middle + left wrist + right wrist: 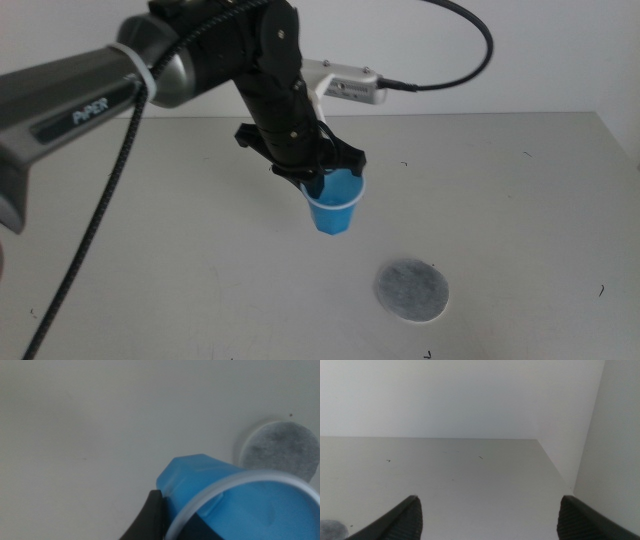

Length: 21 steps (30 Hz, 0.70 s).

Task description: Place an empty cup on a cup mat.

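A pale grey counter [520, 180] fills the middle view, with a white wall behind it. From the left side a dark robot arm reaches in toward the centre, a braided black cable running along it. At its end, the left gripper [322, 178] points downward and pinches the rim of the cup [334, 205], a small bright blue tapered cup with a thin white rim. The cup is held upright in the air above the counter, near the middle of the scene, and touches nothing below it.

Further right and nearer the camera, the cup mat [411, 290], a flat round speckled grey disc with a pale edge, lies on the counter. It is apart from the cup, with bare counter between them.

In the left wrist view, the cup [220, 495] sits close to the lens, one dark jaw against its outer wall just below the rim, and the cup mat [280, 450] lies beyond it on the counter.

The right gripper [490, 520] waits off to the right, outside the middle view. In its own wrist view its two dark jaws are spread wide with nothing between them, over the counter [470, 480].
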{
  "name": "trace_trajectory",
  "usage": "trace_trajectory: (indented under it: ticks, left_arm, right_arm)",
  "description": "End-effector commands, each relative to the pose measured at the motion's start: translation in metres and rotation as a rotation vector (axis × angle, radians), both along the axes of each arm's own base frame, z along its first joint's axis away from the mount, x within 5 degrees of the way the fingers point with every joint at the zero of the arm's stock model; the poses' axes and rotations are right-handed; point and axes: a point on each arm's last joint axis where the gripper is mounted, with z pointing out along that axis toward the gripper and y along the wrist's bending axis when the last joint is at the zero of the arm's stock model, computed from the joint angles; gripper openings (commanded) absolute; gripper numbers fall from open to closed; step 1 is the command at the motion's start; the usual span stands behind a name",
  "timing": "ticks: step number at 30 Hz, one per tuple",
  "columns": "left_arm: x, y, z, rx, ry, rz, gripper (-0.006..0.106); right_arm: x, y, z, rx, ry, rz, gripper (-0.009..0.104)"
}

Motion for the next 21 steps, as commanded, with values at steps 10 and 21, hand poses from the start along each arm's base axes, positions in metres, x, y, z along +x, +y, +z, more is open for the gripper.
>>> trace_trajectory:
  ticks: [10, 21]
  left_arm:
    - [-0.035, -0.073, 0.002, -0.100, -0.077, -0.136, 0.000]
    - [-0.042, -0.098, -0.031, -0.095, -0.009, -0.170, 0.000]
  right_arm:
    - [-0.002, 0.000, 0.012, -0.023, -0.107, 0.004, 0.094]
    - [-0.002, 0.000, 0.012, -0.023, -0.107, 0.004, 0.094]
